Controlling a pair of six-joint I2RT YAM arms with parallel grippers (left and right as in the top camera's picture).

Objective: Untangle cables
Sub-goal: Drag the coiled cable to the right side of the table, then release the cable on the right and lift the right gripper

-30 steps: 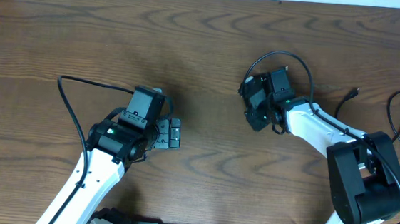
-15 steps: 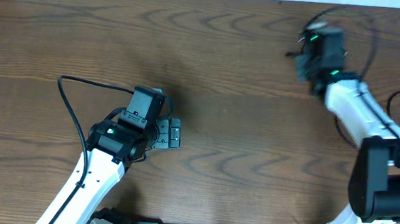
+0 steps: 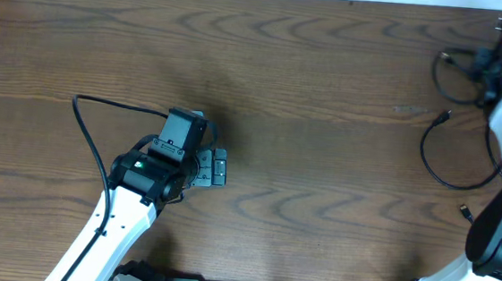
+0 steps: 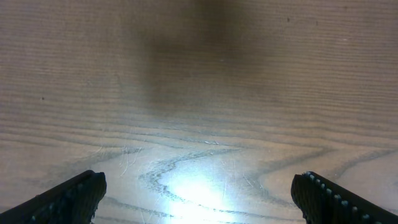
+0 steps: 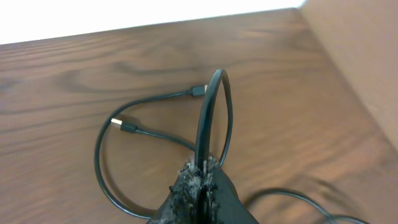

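Note:
My right gripper [image 3: 499, 63] is at the far right back of the table, shut on a thin black cable [image 5: 207, 118] that rises from between its fingertips [image 5: 202, 171] and arcs over. More cable lies looped on the wood below it, with two small plug ends [image 5: 124, 126] in the right wrist view. In the overhead view a black cable loop [image 3: 442, 169] with a plug end lies below the right gripper. My left gripper [image 3: 219, 168] is open and empty over bare wood at centre left; its two fingertips [image 4: 199, 196] are wide apart.
The wooden table [image 3: 309, 91] fills the view. The left arm's thicker black cable [image 3: 90, 132] curves at the left. A loose plug end [image 3: 465, 211] lies near the right arm's base. The table's right edge [image 5: 336, 56] is close to the right gripper.
My right gripper has swung from the table's centre right to the far back right corner, dragging the cable with it. The left arm has not moved.

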